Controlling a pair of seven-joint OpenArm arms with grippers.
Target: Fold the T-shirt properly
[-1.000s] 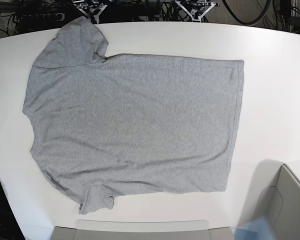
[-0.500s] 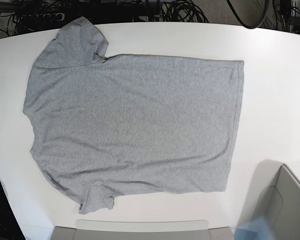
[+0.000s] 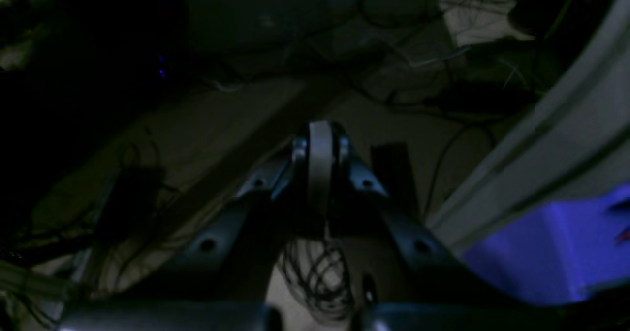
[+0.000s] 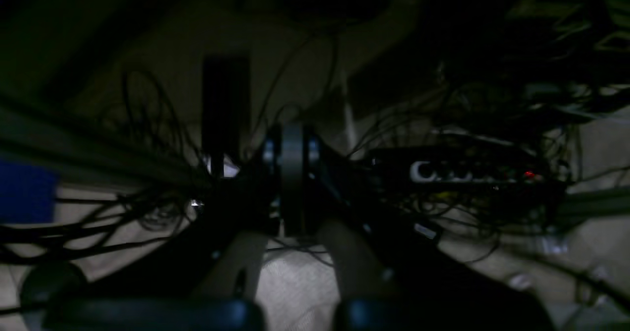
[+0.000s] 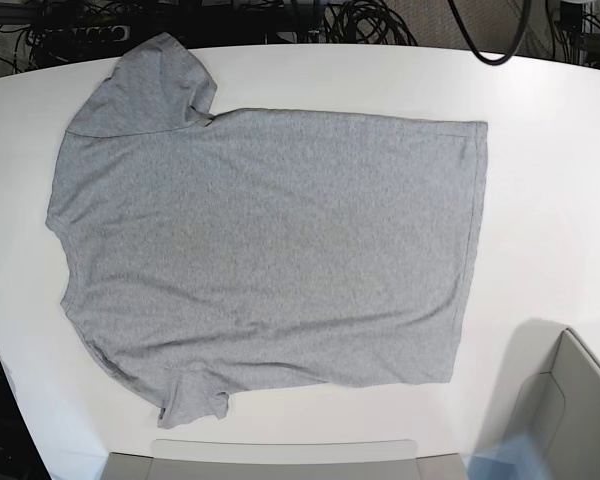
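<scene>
Arms gone from far edge; we see both grippers, left (image 3: 321, 173) & right (image 4: 292, 178), closed, empty. Shirt (image 5: 270, 250) flat, unfolded; no fold begun.

white table (image 5: 540, 200), tangled cables (image 5: 370, 20) behind

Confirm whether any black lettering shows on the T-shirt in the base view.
No: the T-shirt lies spread flat on the white table with only plain grey fabric facing up.

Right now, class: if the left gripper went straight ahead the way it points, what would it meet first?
Probably the cable-strewn floor. The shut left gripper points off the table, not at the T-shirt; depth is unclear.
</scene>
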